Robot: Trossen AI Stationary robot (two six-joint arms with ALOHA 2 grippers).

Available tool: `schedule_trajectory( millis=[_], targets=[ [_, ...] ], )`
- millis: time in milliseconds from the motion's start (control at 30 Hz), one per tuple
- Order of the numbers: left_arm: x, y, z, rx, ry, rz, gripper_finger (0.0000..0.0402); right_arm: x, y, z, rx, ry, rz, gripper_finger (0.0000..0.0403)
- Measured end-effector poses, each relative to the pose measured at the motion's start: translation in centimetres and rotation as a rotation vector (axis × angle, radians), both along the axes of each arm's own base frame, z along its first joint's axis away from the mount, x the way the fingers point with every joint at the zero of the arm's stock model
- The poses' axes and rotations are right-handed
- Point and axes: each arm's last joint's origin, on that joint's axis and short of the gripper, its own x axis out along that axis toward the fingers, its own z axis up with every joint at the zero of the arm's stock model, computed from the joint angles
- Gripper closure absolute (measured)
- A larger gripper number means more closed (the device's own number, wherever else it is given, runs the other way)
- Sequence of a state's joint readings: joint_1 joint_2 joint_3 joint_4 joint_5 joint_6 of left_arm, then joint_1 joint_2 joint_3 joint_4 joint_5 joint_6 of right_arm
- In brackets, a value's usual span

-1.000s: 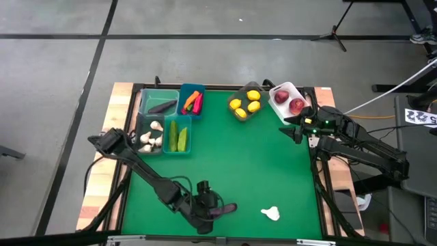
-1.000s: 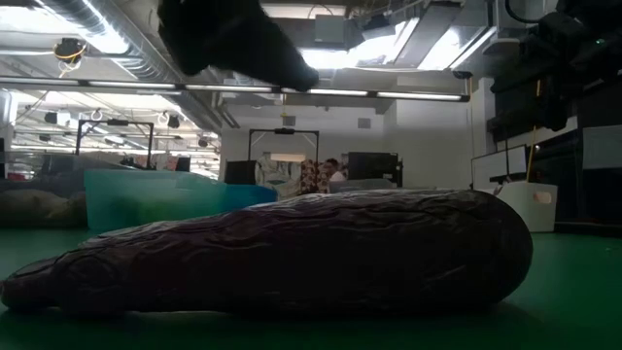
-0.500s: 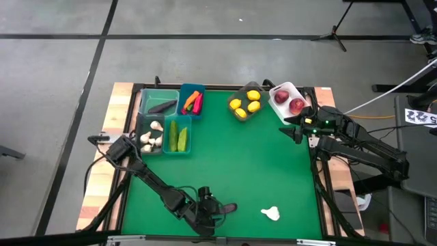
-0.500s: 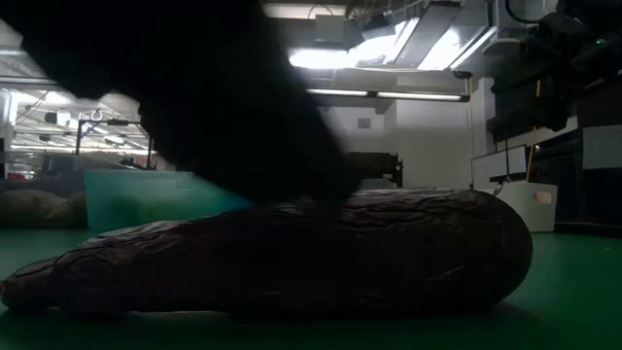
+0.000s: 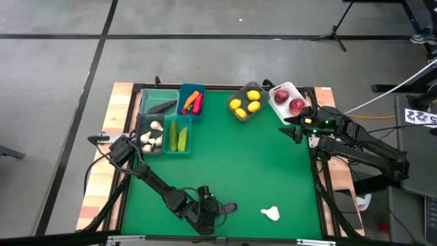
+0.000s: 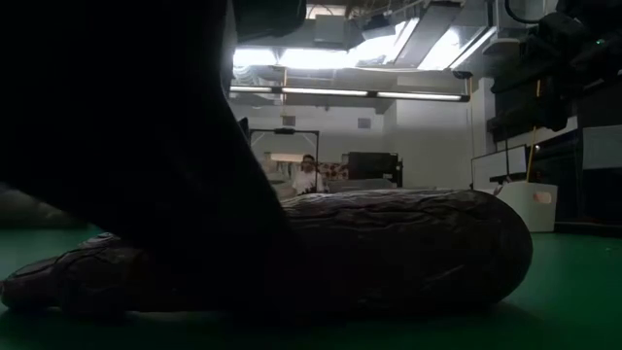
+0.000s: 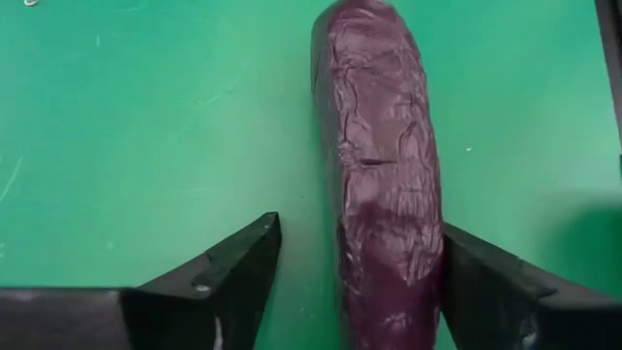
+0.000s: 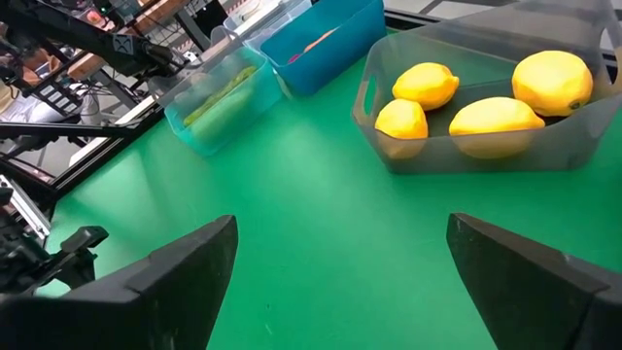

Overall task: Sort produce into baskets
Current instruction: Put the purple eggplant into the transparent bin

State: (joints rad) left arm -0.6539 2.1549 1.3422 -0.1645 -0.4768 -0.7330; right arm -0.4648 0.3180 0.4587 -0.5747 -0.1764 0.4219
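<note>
A dark purple eggplant (image 5: 227, 207) lies on its side on the green table near the front edge; it fills the low view (image 6: 408, 253). My left gripper (image 5: 212, 208) is open and low over it. In the left wrist view its fingers stand on either side of the eggplant (image 7: 379, 146), toward one end. A white garlic bulb (image 5: 271, 214) lies on the table to the right of the eggplant. My right gripper (image 5: 293, 130) is open and empty by the right edge, near the grey basket of lemons (image 8: 486, 107). My left gripper comes from above with its fingers across the eggplant. One finger (image 7: 486, 287) lies right against the eggplant's side (image 7: 428, 253), and I cannot tell whether it touches. The other finger (image 7: 233, 272) stands a little apart. The eggplant rests on the table.
At the back left stand a green basket (image 5: 156, 104) with an eggplant, a blue one (image 5: 192, 101) with carrot and peppers, a tub of garlic (image 5: 150, 137) and a teal one (image 5: 178, 135) with cucumbers. A white basket (image 5: 288, 100) holds apples. The middle of the table is bare green.
My left gripper has come down over the eggplant's end nearer the table's left edge and now reaches down to the table there. The eggplant has stayed where it was.
</note>
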Motion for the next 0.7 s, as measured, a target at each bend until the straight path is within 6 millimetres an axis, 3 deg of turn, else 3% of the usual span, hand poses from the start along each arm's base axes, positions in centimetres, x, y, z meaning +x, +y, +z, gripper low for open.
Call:
schedule_trajectory(
  millis=[433, 700],
  targets=[
    [-0.01, 0.24, 0.01, -0.003, -0.019, 0.070, 0.0261, 0.00, 0.00, 0.00, 0.000, 0.000, 0.000, 0.0033],
    [0.01, 0.32, 0.20, -0.058, -0.046, 0.158, 0.0269, 0.00, 0.00, 0.00, 0.000, 0.000, 0.000, 0.0033]
  ],
)
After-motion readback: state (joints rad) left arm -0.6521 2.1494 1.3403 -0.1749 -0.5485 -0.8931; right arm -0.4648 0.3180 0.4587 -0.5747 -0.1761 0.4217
